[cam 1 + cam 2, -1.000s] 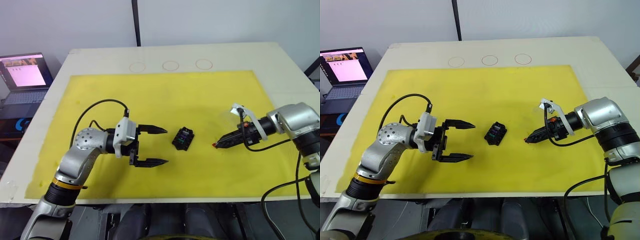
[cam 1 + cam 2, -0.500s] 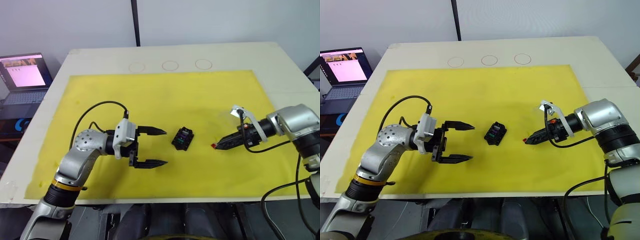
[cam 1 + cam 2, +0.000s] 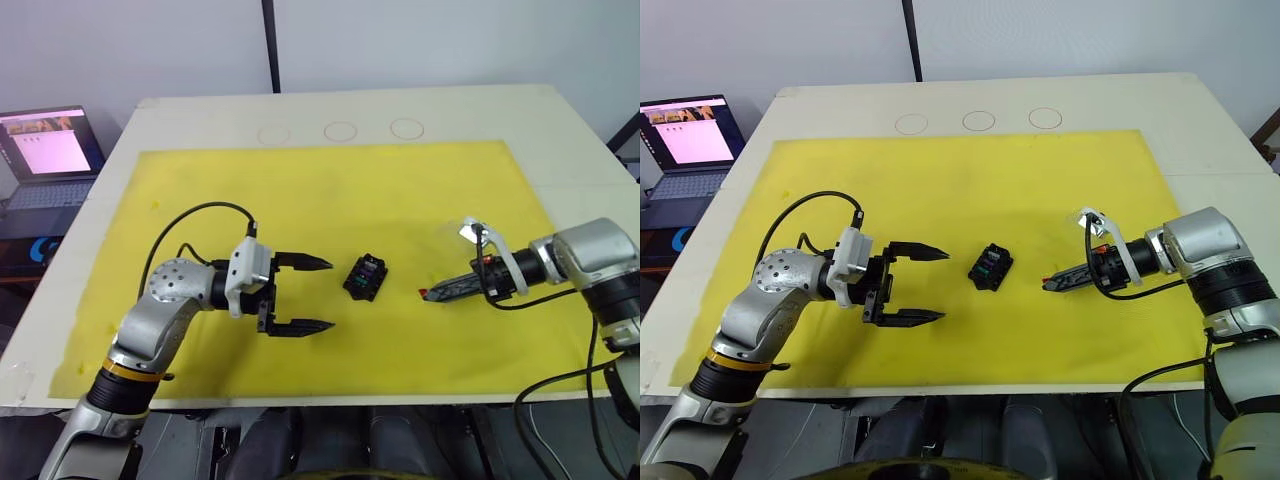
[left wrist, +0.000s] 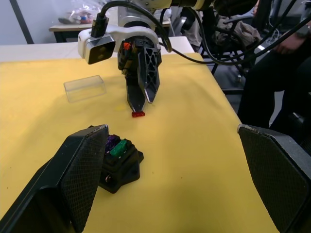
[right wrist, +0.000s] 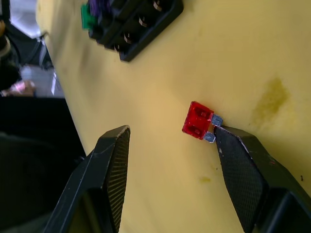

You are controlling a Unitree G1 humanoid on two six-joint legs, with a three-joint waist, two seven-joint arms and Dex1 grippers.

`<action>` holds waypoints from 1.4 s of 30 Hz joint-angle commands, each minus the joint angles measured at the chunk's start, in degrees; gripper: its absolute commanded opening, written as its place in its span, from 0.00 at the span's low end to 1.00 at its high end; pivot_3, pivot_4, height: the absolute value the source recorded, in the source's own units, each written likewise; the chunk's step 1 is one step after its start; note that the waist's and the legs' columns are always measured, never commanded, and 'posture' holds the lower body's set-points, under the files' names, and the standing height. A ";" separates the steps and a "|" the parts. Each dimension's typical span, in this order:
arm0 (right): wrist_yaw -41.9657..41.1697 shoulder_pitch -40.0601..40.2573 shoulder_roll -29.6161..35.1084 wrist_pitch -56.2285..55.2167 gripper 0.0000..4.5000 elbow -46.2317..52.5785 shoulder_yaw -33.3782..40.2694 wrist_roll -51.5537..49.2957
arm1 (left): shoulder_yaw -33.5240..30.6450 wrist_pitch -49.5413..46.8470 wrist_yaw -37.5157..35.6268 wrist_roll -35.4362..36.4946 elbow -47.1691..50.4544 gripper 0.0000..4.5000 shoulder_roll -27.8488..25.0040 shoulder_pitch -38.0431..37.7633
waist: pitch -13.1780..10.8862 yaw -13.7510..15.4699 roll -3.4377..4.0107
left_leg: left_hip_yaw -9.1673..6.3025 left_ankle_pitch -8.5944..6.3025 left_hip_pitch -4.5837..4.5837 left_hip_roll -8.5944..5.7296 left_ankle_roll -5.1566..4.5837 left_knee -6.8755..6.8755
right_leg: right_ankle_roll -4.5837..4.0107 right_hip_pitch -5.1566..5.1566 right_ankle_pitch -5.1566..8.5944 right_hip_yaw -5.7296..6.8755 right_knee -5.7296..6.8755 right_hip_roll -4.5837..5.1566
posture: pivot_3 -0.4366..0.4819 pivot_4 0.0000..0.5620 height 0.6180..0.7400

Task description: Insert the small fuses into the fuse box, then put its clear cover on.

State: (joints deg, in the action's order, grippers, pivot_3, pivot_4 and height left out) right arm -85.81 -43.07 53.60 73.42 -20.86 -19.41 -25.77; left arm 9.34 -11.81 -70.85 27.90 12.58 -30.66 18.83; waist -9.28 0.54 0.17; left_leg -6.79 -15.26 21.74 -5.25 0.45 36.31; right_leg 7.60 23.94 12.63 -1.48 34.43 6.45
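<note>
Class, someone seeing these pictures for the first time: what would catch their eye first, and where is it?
Probably the black fuse box at the middle of the yellow mat, green and purple fuses already seated. Next, the red fuse lying on the mat at the right end effector, whose fingers are open. The left end effector gapes wide beside the box.

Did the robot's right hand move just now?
Yes. The right hand slid closer to the fuse box, which stayed put on the yellow mat.

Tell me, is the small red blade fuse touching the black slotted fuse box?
Apart. The right wrist view shows bare yellow mat between red fuse and box.
</note>
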 commanded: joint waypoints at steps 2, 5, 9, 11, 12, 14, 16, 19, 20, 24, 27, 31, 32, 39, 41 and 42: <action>4.05 1.02 -2.28 5.69 0.63 -0.79 5.91 -3.92 | -0.94 1.00 -0.01 0.40 1.71 1.00 -0.39 0.18 | 0.01 0.01 -0.01 | 0.00 0.00 0.00 0.01 0.00 0.00 | -0.01 0.00 0.00 0.00 0.01 -0.01 | 0.48 0.27 1.00; 5.95 3.16 -2.92 7.85 0.63 0.78 8.05 -5.86 | -0.91 1.07 -0.07 0.38 1.60 1.00 -0.39 0.18 | 0.02 -0.01 -0.02 | 0.00 0.00 -0.01 0.01 0.00 0.00 | -0.01 0.00 -0.01 0.00 0.01 -0.01 | 0.48 0.27 1.00; 8.75 5.96 -3.80 9.53 0.63 3.41 10.32 -7.97 | -0.85 1.13 -0.16 0.33 1.25 1.00 -0.34 0.51 | 0.02 0.00 -0.03 | 0.00 0.00 -0.01 0.01 0.00 -0.02 | -0.01 0.00 -0.01 0.00 0.01 -0.01 | 0.48 0.27 1.00; 10.80 6.79 -4.84 10.63 0.63 3.58 12.34 -8.94 | -0.82 1.07 -0.13 0.35 1.31 1.00 -0.34 0.52 | 0.03 0.00 -0.04 | 0.01 0.00 -0.02 0.01 0.00 -0.02 | -0.01 0.00 -0.01 0.00 0.01 -0.01 | 0.48 0.27 1.00; 11.63 7.09 -5.15 10.76 0.59 3.62 12.90 -9.16 | -0.82 1.08 -0.17 0.36 1.33 1.00 -0.36 0.51 | 0.03 -0.02 -0.04 | 0.00 0.00 -0.03 0.01 0.00 -0.03 | -0.01 -0.01 -0.01 0.01 0.01 -0.01 | 0.48 0.27 1.00; 13.23 7.70 -5.84 10.98 0.56 3.65 14.15 -9.57 | -0.81 1.03 -0.21 0.40 1.43 1.00 -0.41 0.49 | 0.05 -0.06 -0.06 | 0.01 0.00 -0.04 0.01 0.00 -0.02 | -0.01 -0.02 -0.01 0.00 0.02 -0.02 | 0.48 0.27 1.00; 14.55 8.13 -6.48 11.45 0.56 3.70 15.37 -10.14 | -0.81 1.02 -0.29 0.40 1.39 1.00 -0.46 0.55 | 0.05 -0.14 -0.06 | 0.01 0.00 -0.04 0.02 0.00 -0.03 | -0.01 -0.02 -0.01 0.00 0.02 -0.02 | 0.48 0.27 1.00; 16.49 9.53 -7.13 12.09 0.56 4.57 16.50 -10.98 | -0.81 1.14 -0.48 0.33 1.20 1.00 -0.53 0.73 | 0.07 -0.19 -0.10 | 0.01 0.00 -0.06 0.02 0.00 -0.03 | -0.01 -0.04 -0.01 0.00 0.03 -0.02 | 0.48 0.27 1.00; 17.02 9.95 -7.28 12.30 0.56 4.84 16.81 -11.22 | -0.80 1.16 -0.53 0.32 1.17 1.00 -0.53 0.78 | 0.07 -0.20 -0.11 | 0.01 0.00 -0.09 0.02 0.00 -0.03 | -0.01 -0.06 -0.01 0.00 0.03 -0.02 | 0.48 0.27 1.00; 18.75 11.46 -7.85 12.41 0.56 6.02 17.99 -12.26 | -0.81 1.28 -0.64 0.30 1.07 1.00 -0.53 0.86 | 0.08 -0.21 -0.12 | 0.01 -0.01 -0.25 0.02 -0.02 -0.05 | -0.01 -0.24 0.00 0.01 0.00 -0.02 | 0.48 0.27 1.00; 20.29 12.19 -8.39 12.60 0.44 6.60 18.81 -12.84 | -0.81 1.29 -0.71 0.35 1.06 1.00 -0.54 0.91 | 0.09 -0.25 -0.14 | 0.00 -0.01 -0.28 0.03 -0.02 -0.05 | -0.01 -0.27 0.00 0.02 -0.01 -0.03 | 0.48 0.27 1.00; 21.68 12.38 -8.67 13.10 0.30 6.92 19.52 -13.63 | -0.75 1.33 -0.92 0.29 0.89 1.00 -0.55 1.07 | 0.09 -0.25 -0.14 | 0.00 -0.01 -0.27 0.03 -0.02 -0.06 | -0.01 -0.27 0.00 0.02 -0.01 -0.03 | 0.48 0.27 1.00; 21.90 12.41 -8.62 13.02 0.30 6.83 19.56 -13.73 | -0.70 1.27 -0.89 0.27 0.90 1.00 -0.49 1.15 | 0.09 -0.23 -0.14 | 0.00 -0.01 -0.27 0.03 -0.02 -0.05 | -0.01 -0.27 0.00 0.02 -0.01 -0.03 | 0.48 0.27 1.00; 23.48 13.53 -8.62 12.08 0.26 7.25 19.40 -14.43 | -0.65 1.30 -1.00 0.16 0.86 1.00 -0.53 1.08 | 0.10 -0.19 -0.15 | 0.00 -0.01 -0.28 0.03 -0.02 -0.05 | -0.01 -0.29 0.00 0.02 -0.02 -0.03 | 0.48 0.27 1.00; 24.26 14.00 -8.88 11.43 0.18 7.16 19.22 -14.17 | -0.65 1.27 -0.95 0.12 0.77 1.00 -0.46 1.24 | 0.10 -0.16 -0.15 | 0.00 -0.01 -0.28 0.03 -0.02 -0.05 | -0.01 -0.30 0.00 0.02 -0.03 -0.03 | 0.48 0.27 1.00; 24.53 14.17 -8.96 11.29 0.11 7.16 19.23 -14.23 | -0.66 1.27 -0.95 0.11 0.78 1.00 -0.46 1.25 | 0.11 -0.14 -0.17 | 0.00 -0.01 -0.28 0.03 -0.02 -0.05 | -0.01 -0.31 0.00 0.03 -0.03 -0.03 | 0.48 0.27 1.00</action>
State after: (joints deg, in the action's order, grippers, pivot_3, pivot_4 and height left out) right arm -62.16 -30.08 45.71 84.50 -14.59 0.99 -39.72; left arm 9.35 -11.65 -71.61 27.85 12.55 -30.92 19.04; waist -9.17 0.40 0.00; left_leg -6.80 -15.28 21.46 -5.22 0.42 36.26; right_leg 7.59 23.62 12.63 -1.44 34.40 6.42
